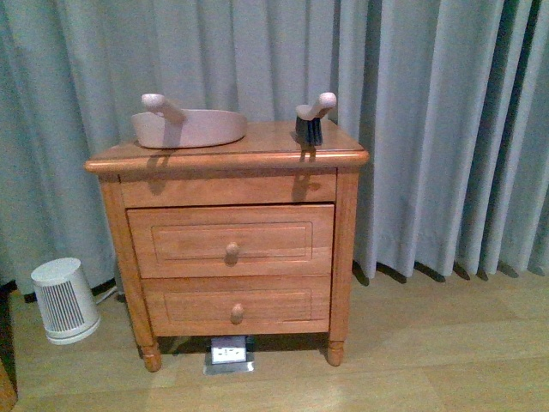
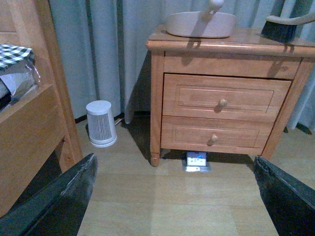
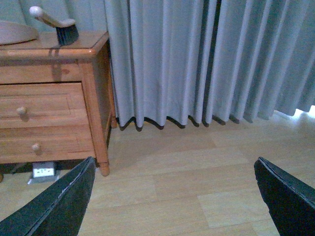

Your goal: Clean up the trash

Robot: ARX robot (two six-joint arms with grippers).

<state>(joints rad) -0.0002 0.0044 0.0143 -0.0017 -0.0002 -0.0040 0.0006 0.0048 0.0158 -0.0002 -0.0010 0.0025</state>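
The trash is not visible in any view. A pinkish-beige dustpan and a hand brush with black bristles rest on top of a wooden nightstand. The dustpan and brush also show in the left wrist view, and the brush in the right wrist view. My left gripper hangs open over bare floor in front of the nightstand. My right gripper is open over bare floor to the right of the nightstand. Neither arm shows in the front view.
A small white heater stands on the floor left of the nightstand. A floor socket plate lies under it. Grey curtains hang behind. A wooden bed frame with checked bedding is at the far left.
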